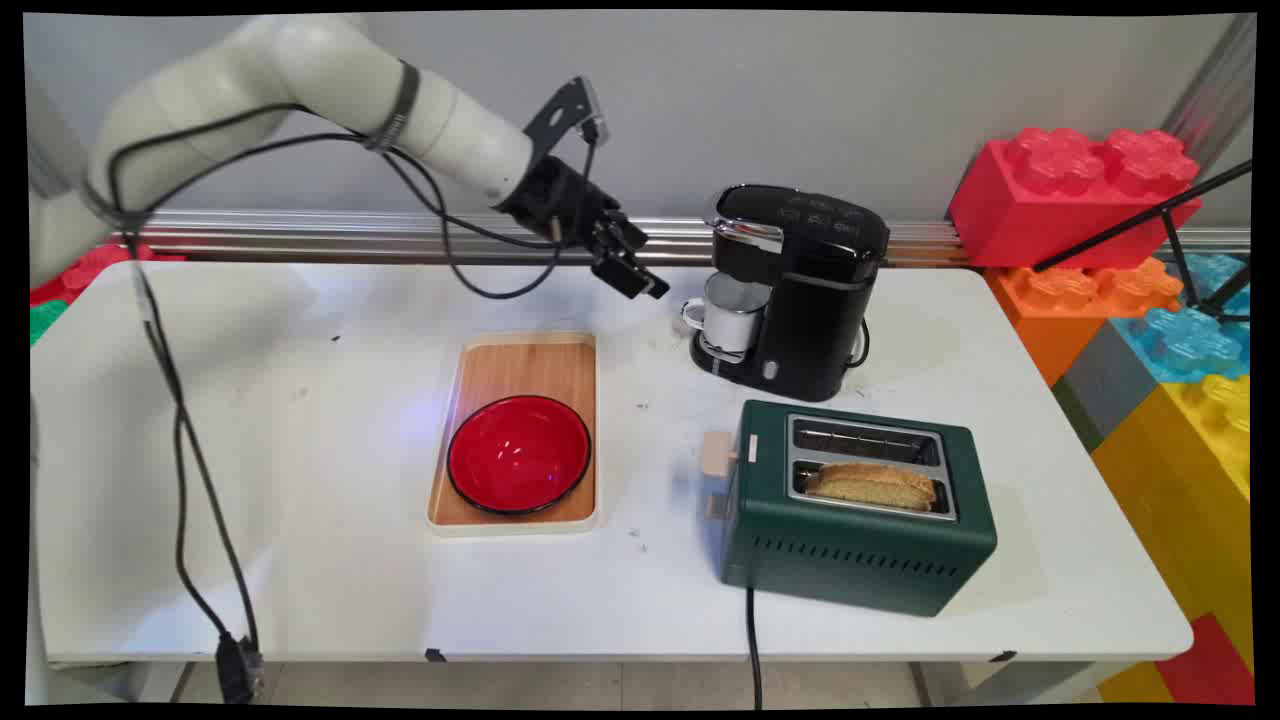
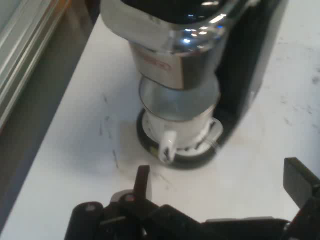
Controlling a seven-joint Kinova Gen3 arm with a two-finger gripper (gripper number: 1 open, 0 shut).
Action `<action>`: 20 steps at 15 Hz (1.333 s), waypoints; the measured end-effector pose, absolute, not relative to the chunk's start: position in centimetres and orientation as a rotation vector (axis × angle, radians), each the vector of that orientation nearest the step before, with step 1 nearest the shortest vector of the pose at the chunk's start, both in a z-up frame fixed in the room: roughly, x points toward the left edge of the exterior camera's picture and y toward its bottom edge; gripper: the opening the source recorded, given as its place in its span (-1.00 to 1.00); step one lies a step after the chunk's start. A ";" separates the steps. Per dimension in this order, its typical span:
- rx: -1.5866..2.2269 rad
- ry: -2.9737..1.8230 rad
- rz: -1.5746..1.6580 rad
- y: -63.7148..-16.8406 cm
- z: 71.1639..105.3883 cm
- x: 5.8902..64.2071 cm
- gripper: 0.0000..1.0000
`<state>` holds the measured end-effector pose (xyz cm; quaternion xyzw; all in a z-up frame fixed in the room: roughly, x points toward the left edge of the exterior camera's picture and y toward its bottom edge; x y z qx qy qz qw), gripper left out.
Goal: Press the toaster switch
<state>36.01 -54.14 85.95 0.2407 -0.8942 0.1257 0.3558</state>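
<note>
The black gripper (image 1: 632, 268) hangs in the air over the far side of the white table (image 1: 300, 560), tilted down and toward the coffee machine (image 1: 795, 290). Its two fingers (image 2: 142, 182) stand wide apart with nothing between them.

Seen from the hand, a white mug (image 2: 175, 127) sits dead ahead at about twelve o'clock, its handle (image 2: 166, 146) turned toward the gripper. The mug stands on the machine's round drip base, right under the chrome spout. From the room, the mug (image 1: 733, 312) lies at roughly four o'clock from the fingertips, near but clearly apart from them.

At about seven o'clock from the gripper, lower on the table, a wooden tray (image 1: 525, 370) carries a red bowl (image 1: 518, 454) at its near end. At five o'clock from the gripper, and in front of the coffee machine, stands a green toaster (image 1: 855, 520) with a slice of bread (image 1: 872, 485) sitting in its nearer slot; the farther slot is bare. Big toy bricks (image 1: 1075, 190) are stacked off the table's right end.
</note>
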 end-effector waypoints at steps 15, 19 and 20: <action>0.475 -2.302 0.180 -40.8 93.9 32.1 -1.00; 0.410 -2.286 0.179 -40.0 93.8 30.9 -1.00; 0.397 -2.283 0.180 -39.9 93.7 30.6 -1.00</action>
